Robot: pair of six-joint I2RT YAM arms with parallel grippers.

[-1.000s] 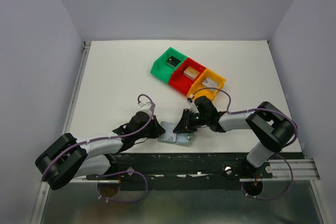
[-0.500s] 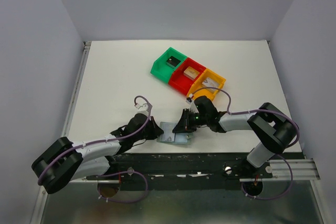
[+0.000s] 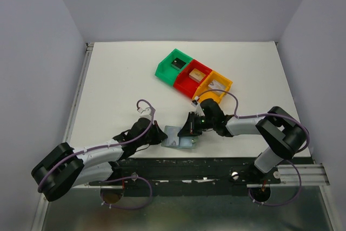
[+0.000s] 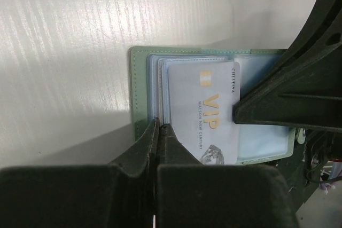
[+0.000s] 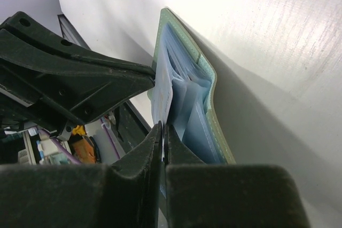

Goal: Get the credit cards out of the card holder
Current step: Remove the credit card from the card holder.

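- Your two arms are reaching in from the near edge of the table (image 3: pixel 119 79), and both wrists are meeting just inside that edge, a little left of its middle.
- The card holder (image 3: pixel 174 136) is lying open and flat there, close to the near edge, between the two grippers. Its pale green cover is facing down and its blue sleeves are facing up.
- Your left gripper (image 4: pixel 159 126) is sitting at the holder's left side with its fingers pressed tight together. The tips are touching the cover's edge. I cannot tell whether any layer is caught between them.
- A silver card (image 4: pixel 208 105) with gold "VIP" lettering is lying on the sleeves, partly out of its slot.
- Your right gripper (image 5: pixel 162 127) is coming in from the holder's right side. Its fingers are drawn almost together, and they are pinching the thin pale edge of that silver card.
- Farther back, right of the table's centre, three bins are standing side by side and touching, in a row slanting toward the right edge.
- The green bin (image 3: pixel 162 70) is sitting farthest back and is holding a black card (image 3: pixel 177 63).
- The red bin (image 3: pixel 183 84) in the middle is holding a tan-gold card (image 3: pixel 197 73).
- The orange bin (image 3: pixel 203 91) is sitting nearest your right arm. A pale shape is showing inside, too small to name.
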